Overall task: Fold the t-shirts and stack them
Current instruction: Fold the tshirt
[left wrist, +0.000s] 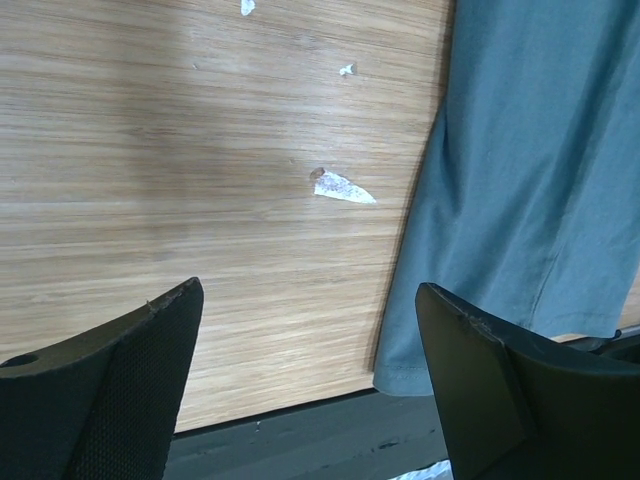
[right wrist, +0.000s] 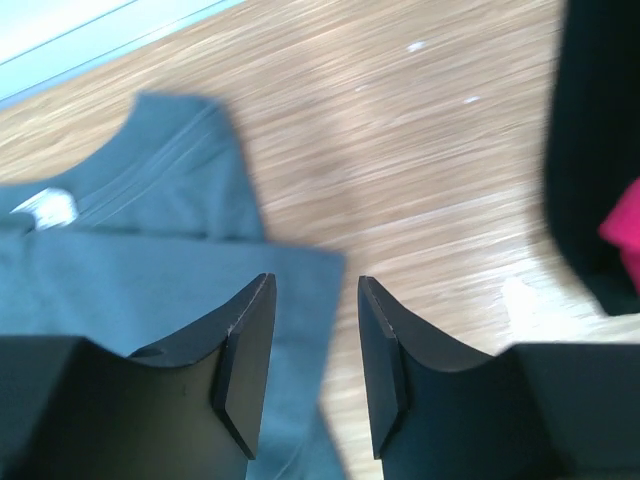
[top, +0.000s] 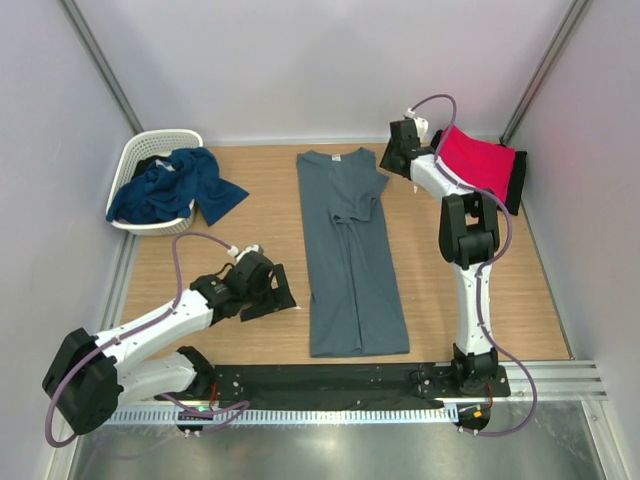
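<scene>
black t-shirt (top: 518,190) mostly hidden under the red t-shirt (top: 478,160); right wrist view is blurred.

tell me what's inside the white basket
A crumpled navy blue t-shirt fills the basket, spilling over its rim, with black cloth showing behind it. Whatever lies under them is covered.

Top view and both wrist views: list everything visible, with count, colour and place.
grey-blue t-shirt: 1, slate grey-blue, lengthwise mid-table
red t-shirt: 1, bright red, atop the black one, far right
black t-shirt: 1, black, under the red
navy t-shirt: 1, navy, spilling from basket
basket: 1, white, far left
table: 1, light wood
paper scraps: several, white, on table
left gripper: 1, black, open, by grey-blue hem
right gripper: 1, black, open, above grey-blue sleeve
</scene>
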Controlling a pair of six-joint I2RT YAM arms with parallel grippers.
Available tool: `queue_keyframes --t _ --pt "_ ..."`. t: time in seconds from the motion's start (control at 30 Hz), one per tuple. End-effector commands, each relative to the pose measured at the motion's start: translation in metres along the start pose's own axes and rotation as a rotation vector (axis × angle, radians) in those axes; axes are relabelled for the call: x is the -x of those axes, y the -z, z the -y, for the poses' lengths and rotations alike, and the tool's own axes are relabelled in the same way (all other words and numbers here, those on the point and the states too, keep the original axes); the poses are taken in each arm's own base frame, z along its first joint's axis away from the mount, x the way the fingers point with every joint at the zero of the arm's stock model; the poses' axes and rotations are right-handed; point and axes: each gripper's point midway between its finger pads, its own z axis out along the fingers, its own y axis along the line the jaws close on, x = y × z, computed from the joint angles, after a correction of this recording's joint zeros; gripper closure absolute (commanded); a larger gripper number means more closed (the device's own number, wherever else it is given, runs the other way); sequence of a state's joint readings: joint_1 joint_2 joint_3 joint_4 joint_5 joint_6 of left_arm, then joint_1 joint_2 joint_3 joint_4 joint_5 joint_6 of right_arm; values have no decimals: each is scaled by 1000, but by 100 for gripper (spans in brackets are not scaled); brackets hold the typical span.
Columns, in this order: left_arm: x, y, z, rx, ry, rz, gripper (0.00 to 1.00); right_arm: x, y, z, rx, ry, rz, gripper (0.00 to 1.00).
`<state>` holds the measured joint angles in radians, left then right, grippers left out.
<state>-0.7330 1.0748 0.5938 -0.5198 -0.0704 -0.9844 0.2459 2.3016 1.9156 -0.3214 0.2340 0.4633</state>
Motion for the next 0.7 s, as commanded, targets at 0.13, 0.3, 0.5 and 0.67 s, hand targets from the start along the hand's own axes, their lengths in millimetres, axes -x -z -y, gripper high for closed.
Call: queue_keyframes --t 0.13,0.3,0.5,0.67 --pt "7 2 -3 48 -20 15 9 -8 -16 2 -49 50 -9 55" --pt "6 0 -5 75 -34 -2 9 -18 -30 6 -64 71 -25 55" --pt "5 1 -6 85 -37 -9 9 -19 -36 14 -102 112 -26 58" --pt "4 2 -11 104 -37 -13 8 -35 -47 18 -111 118 -55 61"
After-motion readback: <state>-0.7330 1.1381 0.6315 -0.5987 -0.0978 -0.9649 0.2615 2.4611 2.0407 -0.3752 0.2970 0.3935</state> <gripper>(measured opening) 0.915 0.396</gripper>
